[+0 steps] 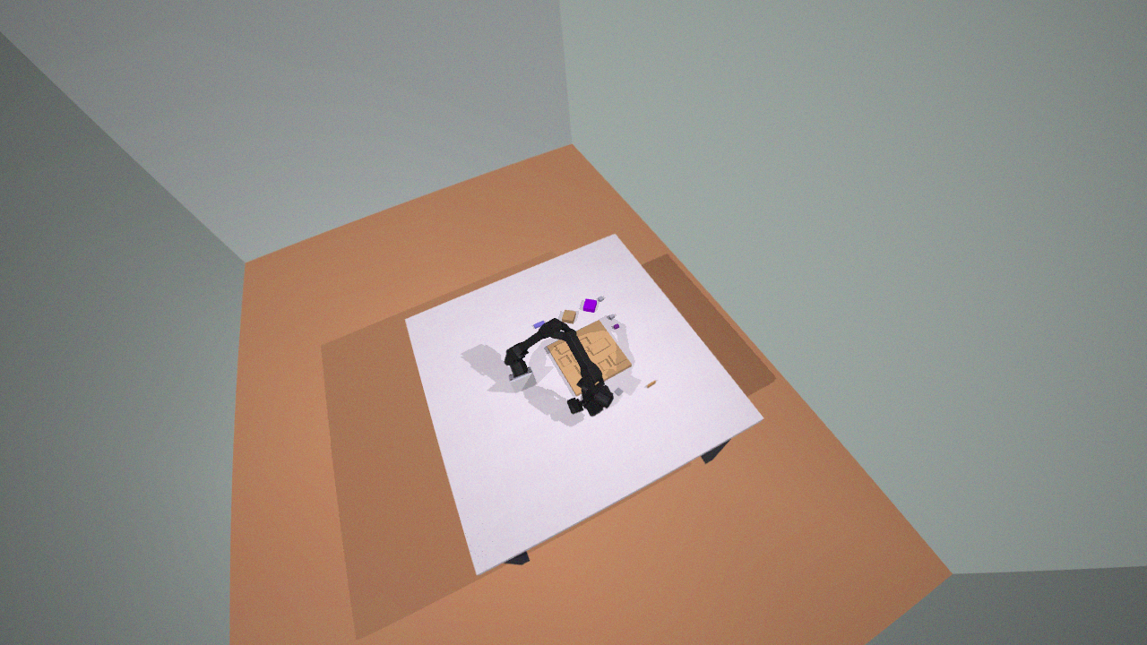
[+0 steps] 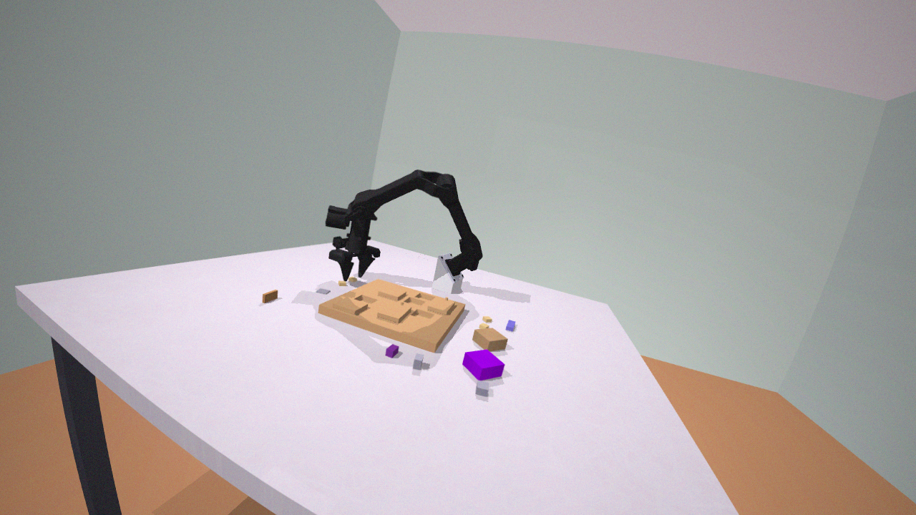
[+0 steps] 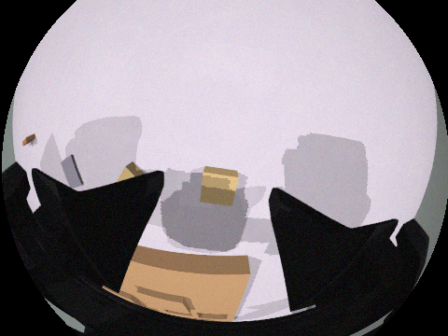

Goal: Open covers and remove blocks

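My gripper (image 2: 353, 277) (image 3: 217, 187) is open, fingertips low over the table beside the board. A small yellow block (image 3: 218, 187) rests on the table in the gap between the fingertips in the wrist view, not gripped. Another yellow block (image 2: 341, 282) (image 3: 127, 174) lies next to it, partly behind a finger in the wrist view. The wooden puzzle board (image 2: 384, 328) (image 3: 196, 263) has raised covers and visible wells; shadow and small size hide whether every well is empty. A flat grey block (image 2: 323, 291) (image 3: 72, 171) and an upright brown block (image 2: 269, 296) (image 3: 29, 139) stand off the board.
Beyond the board lie a big purple block (image 1: 590, 305) (image 2: 483, 365), a big tan block (image 1: 568, 316) (image 2: 489, 339), a blue block (image 2: 510, 325), a small purple block (image 2: 391, 350), two grey blocks (image 2: 418, 361) (image 2: 481, 389) and two small yellow pieces (image 2: 486, 318) (image 2: 483, 326).
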`<state>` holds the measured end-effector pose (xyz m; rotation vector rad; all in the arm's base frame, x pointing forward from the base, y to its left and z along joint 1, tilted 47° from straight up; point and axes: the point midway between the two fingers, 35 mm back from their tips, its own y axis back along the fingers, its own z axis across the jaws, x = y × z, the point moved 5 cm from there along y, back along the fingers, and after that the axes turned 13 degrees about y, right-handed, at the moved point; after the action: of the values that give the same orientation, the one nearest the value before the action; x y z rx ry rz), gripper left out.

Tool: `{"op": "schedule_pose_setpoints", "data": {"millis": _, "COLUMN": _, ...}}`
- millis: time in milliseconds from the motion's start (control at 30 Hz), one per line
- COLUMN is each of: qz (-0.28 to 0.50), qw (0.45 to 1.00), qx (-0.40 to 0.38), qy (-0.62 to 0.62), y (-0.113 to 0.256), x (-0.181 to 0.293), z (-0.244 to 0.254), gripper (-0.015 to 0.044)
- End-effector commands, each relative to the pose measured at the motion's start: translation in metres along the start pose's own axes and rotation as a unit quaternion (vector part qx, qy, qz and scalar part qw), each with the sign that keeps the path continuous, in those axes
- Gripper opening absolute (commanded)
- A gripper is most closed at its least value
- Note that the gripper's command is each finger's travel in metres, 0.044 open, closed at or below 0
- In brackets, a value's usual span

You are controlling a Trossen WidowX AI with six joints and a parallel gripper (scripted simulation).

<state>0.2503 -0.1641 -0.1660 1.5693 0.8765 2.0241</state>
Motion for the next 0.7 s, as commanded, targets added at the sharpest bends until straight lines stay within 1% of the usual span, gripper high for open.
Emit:
{"op": "schedule_pose_setpoints", "data": {"millis": 0, "qz": 0.0, "qw": 1.0, "qx": 0.0, "qy": 0.0, "y": 0.003, "x": 0.0, "z": 0.0, "gripper": 0.044}}
{"op": "schedule_pose_setpoints", "data": {"millis": 667, "qz": 0.0, "qw": 1.0, "qx": -0.001, "qy": -0.003, "y": 0.066, "x": -0.001, "z": 0.0, "gripper": 0.044}}
